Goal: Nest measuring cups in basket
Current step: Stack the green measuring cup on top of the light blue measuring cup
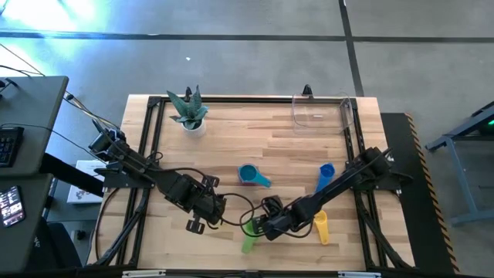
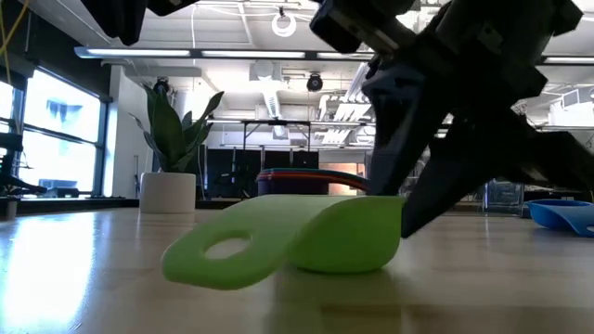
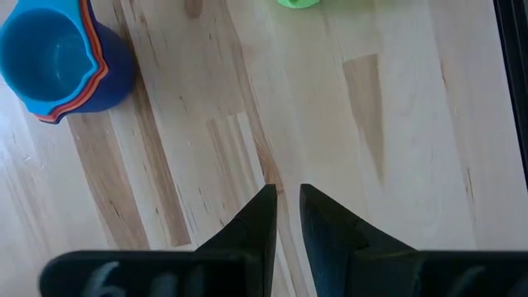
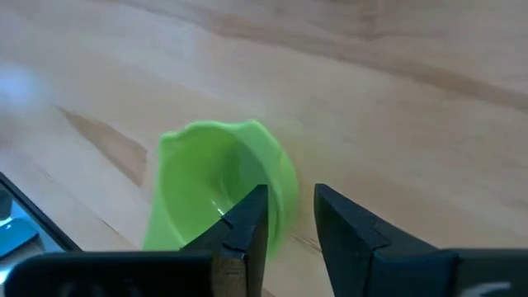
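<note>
A green measuring cup (image 1: 248, 241) lies on its side near the table's front edge, its flat handle (image 2: 227, 250) on the wood. My right gripper (image 4: 291, 202) is down at its mouth, open, one finger inside the bowl and one outside. A little to its left my left gripper (image 3: 285, 194) hangs over bare wood, its fingers a narrow gap apart with nothing between them. A nested stack of cups (image 1: 248, 174), teal innermost, stands mid-table. A blue cup (image 1: 326, 174) and a yellow cup (image 1: 321, 228) lie to the right. The clear basket (image 1: 323, 113) stands at the far right. My right gripper has the green cup's wall at the rim (image 4: 280, 186) between its two fingers, one finger (image 4: 252, 219) inside the mouth and the other outside. The fingers slant down from the table's right. Whether either finger touches the wall, I cannot tell. The cup rests on the table.
A white potted plant (image 1: 189, 114) stands at the far left corner. A black frame (image 1: 154, 131) runs along the table's edges. Bare wood lies between the stack and the basket.
</note>
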Tool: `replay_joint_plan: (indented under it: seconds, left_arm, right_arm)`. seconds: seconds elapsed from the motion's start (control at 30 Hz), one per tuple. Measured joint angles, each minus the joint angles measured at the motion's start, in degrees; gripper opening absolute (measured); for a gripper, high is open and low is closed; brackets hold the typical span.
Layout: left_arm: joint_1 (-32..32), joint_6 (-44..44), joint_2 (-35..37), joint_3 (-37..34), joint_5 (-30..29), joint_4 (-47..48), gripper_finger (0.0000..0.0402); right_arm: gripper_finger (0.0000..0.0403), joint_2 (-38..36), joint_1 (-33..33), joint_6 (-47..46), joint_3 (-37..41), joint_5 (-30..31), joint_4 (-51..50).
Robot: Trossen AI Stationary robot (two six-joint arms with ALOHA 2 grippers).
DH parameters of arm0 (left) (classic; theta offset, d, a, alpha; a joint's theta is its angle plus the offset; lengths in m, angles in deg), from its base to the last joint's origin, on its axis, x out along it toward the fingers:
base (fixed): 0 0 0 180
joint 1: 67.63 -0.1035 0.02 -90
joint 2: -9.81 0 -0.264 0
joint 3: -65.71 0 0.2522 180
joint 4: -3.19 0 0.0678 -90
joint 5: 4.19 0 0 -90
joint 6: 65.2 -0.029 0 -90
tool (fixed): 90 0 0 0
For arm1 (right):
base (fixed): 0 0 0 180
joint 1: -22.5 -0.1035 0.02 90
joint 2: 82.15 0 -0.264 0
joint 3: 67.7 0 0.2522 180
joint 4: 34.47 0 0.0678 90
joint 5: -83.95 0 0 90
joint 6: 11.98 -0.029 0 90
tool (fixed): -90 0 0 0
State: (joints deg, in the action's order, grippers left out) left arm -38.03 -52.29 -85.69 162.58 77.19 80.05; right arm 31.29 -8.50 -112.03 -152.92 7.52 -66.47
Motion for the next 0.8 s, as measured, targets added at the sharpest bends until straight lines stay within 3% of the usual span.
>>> replay_joint_plan:
  seconds: [0.3, 0.8]
  left_arm:
    - [-0.31, -0.03, 0.0, 0.0, -0.98, 0.03, 0.0046]
    - [-1.01, 0.04, 1.77, -0.01, -1.64, 4.08, 0.0046]
  right_arm:
    - [0.0007, 0.36, -0.24, 3.16, -0.93, -0.28, 0.2]
    - [0.0003, -4.38, 6.48, 19.96, -5.14, -7.72, -12.19]
